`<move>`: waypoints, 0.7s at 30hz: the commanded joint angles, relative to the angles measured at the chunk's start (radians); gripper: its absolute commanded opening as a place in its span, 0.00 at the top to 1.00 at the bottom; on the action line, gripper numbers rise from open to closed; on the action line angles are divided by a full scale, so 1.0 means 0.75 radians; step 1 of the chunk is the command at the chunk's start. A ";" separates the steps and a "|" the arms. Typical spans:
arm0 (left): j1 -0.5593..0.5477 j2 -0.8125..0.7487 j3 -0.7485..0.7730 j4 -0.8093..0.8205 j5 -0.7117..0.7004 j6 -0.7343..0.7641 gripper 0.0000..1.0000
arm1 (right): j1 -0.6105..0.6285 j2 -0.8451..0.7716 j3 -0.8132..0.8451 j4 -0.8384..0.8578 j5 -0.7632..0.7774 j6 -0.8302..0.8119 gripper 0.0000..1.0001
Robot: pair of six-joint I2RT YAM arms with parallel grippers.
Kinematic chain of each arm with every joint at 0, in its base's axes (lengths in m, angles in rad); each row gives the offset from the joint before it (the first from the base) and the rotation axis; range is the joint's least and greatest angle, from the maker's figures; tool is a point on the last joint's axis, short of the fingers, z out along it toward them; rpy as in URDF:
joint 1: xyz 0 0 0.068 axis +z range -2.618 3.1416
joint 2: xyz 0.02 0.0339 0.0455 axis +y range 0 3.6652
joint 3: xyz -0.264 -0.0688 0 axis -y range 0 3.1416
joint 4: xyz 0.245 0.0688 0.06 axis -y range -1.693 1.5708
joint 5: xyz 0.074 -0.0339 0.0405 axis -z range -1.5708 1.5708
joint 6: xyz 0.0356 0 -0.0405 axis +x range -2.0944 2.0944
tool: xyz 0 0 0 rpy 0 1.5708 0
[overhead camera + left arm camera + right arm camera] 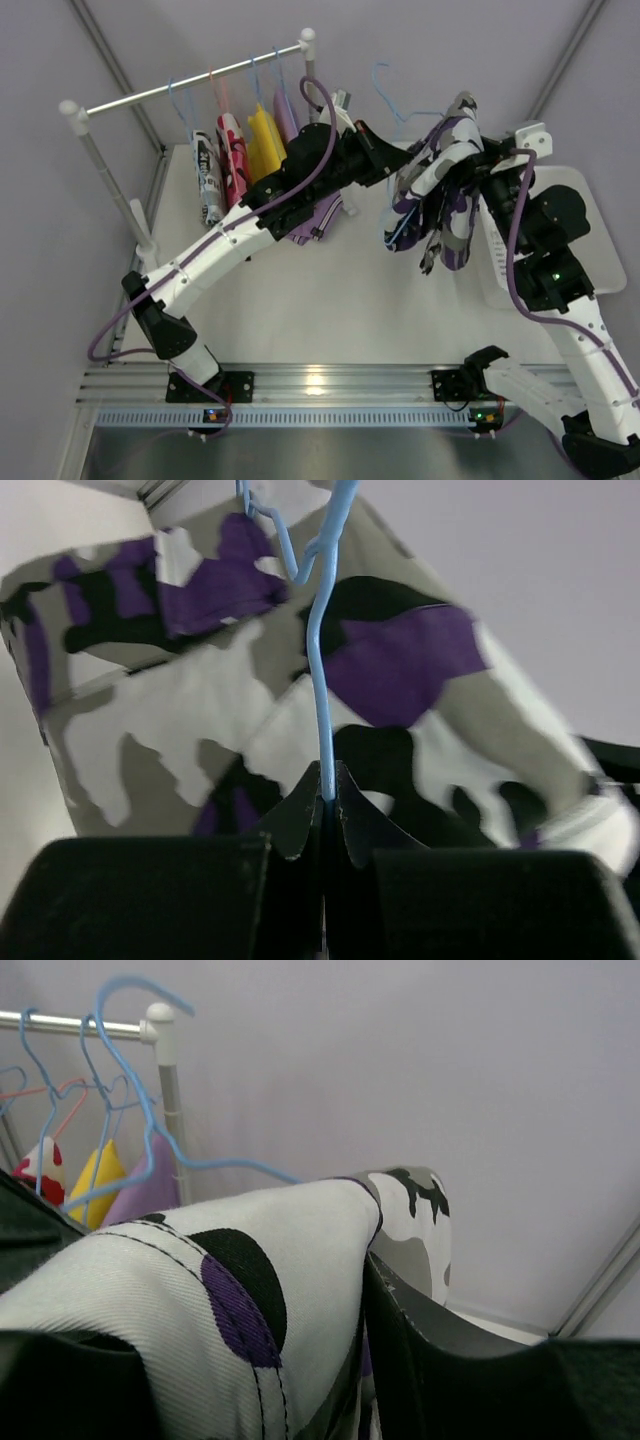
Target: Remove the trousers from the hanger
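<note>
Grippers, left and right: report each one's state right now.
Left gripper: closed on the hanger, pinching its blue wire.
Right gripper: closed on the trousers, cloth between its fingers.

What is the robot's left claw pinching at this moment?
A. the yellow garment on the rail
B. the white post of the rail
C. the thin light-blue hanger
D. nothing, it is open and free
C: in the left wrist view the left gripper is closed on the thin wire of the hanger, with the camouflage trousers just behind the wire.
</note>
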 commanded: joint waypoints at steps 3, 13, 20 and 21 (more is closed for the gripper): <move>0.020 -0.046 -0.070 0.121 0.008 0.063 1.00 | -0.020 -0.066 0.214 0.183 -0.016 0.060 1.00; 0.036 -0.038 -0.052 0.148 0.008 0.079 1.00 | -0.020 -0.064 0.257 0.208 0.007 0.021 1.00; 0.038 -0.044 -0.062 0.111 -0.018 0.102 1.00 | -0.020 -0.024 0.360 0.267 0.041 -0.053 1.00; 0.038 -0.050 -0.086 0.103 -0.024 0.097 1.00 | -0.020 -0.009 0.389 0.267 0.052 -0.057 1.00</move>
